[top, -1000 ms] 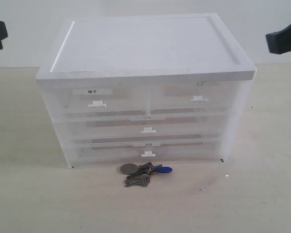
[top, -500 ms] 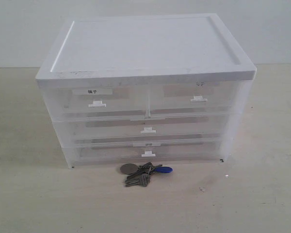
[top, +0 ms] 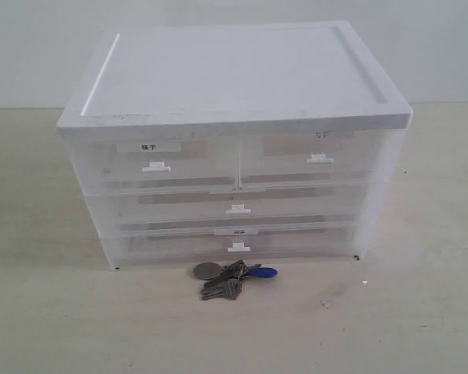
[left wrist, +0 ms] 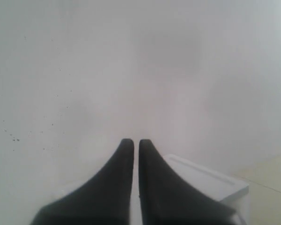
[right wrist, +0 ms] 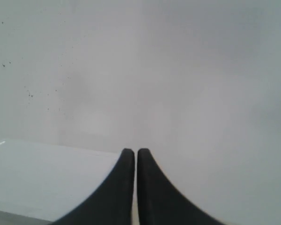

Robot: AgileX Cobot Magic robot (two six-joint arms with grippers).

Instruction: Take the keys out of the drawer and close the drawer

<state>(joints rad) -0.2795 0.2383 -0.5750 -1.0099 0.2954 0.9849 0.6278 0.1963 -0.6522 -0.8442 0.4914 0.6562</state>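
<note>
We see a boxy chest point(top: 234, 78) of frosted, translucent plastic with a smooth white lid that has a raised rim. It stands on a pale, matte tabletop point(top: 47, 327). Its front has two small drawers side by side over two full-width ones, each with a small white tab handle, and all fronts sit flush with the frame. The keys point(top: 232, 280) lie on the tabletop just in front of the bottom drawer point(top: 296, 243), near its middle and outside the chest. They are a loose fan of grey metal blades with a dark oval fob point(top: 208, 270) on one side and a glossy blue tag point(top: 265, 273) on the other. Bare tabletop runs wide in front of the chest and on both sides of it. A white label point(top: 148, 146) on the upper left drawer carries dark characters too small for us to read. The left tool point(left wrist: 132, 143) has its black tapered fingers pressed together, pinching nothing, raised and drawn back from the chest. The right tool point(right wrist: 132, 152) is likewise pressed together and empty.
</note>
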